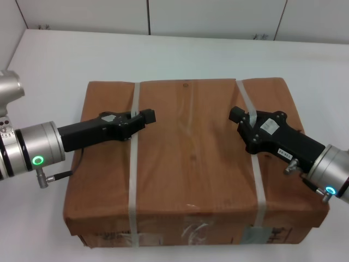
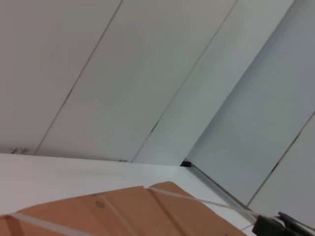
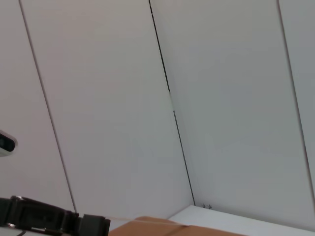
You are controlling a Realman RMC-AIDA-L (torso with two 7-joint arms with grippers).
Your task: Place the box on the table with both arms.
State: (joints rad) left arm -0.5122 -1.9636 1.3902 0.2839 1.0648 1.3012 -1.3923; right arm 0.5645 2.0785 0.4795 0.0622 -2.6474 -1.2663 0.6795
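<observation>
The large brown cardboard box (image 1: pixel 191 153) fills the middle of the head view over the white table (image 1: pixel 54 60). Two whitish straps run across its top, one on the left (image 1: pixel 132 185) and one on the right (image 1: pixel 260 191). My left gripper (image 1: pixel 146 116) lies low over the box top at the left strap. My right gripper (image 1: pixel 237 115) lies at the right strap, which seems to cross over its black body. The box top also shows in the left wrist view (image 2: pixel 128 211) and the right wrist view (image 3: pixel 162 228). I cannot tell whether the box rests on the table.
White wall panels (image 1: pixel 218 16) stand along the table's far edge. Bare tabletop lies behind the box and to its left. The box's front side with tape and labels (image 1: pixel 191 232) is at the near edge of the view.
</observation>
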